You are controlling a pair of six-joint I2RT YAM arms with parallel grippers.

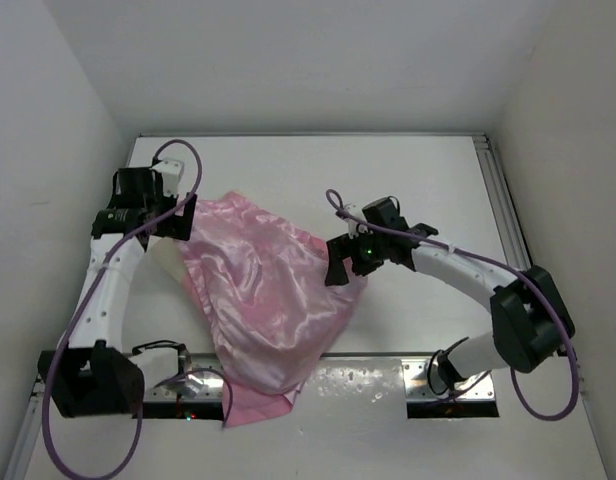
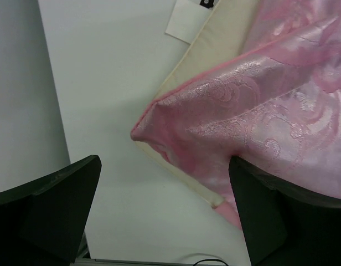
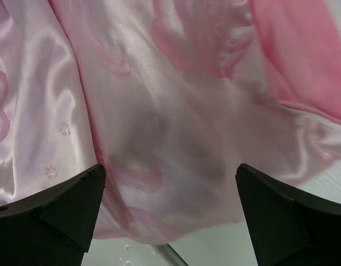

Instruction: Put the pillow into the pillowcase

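Note:
The shiny pink pillowcase point(image 1: 263, 290) lies crumpled across the middle of the table, and its near end droops over the front edge. The cream pillow point(image 1: 166, 262) sits inside it and shows only along the left side. In the left wrist view a cream pillow edge point(image 2: 217, 39) with a white tag point(image 2: 184, 19) sticks out past the pillowcase corner point(image 2: 226, 122). My left gripper point(image 1: 181, 216) point(image 2: 164, 163) is open just above that corner and holds nothing. My right gripper point(image 1: 340, 264) point(image 3: 170, 169) is open over the pillowcase's point(image 3: 176, 111) right edge, empty.
A metal rail point(image 1: 378, 375) runs along the table's near edge, and another rail point(image 1: 503, 200) runs along the right side. White walls close in the table on the left, back and right. Purple cables loop off both arms.

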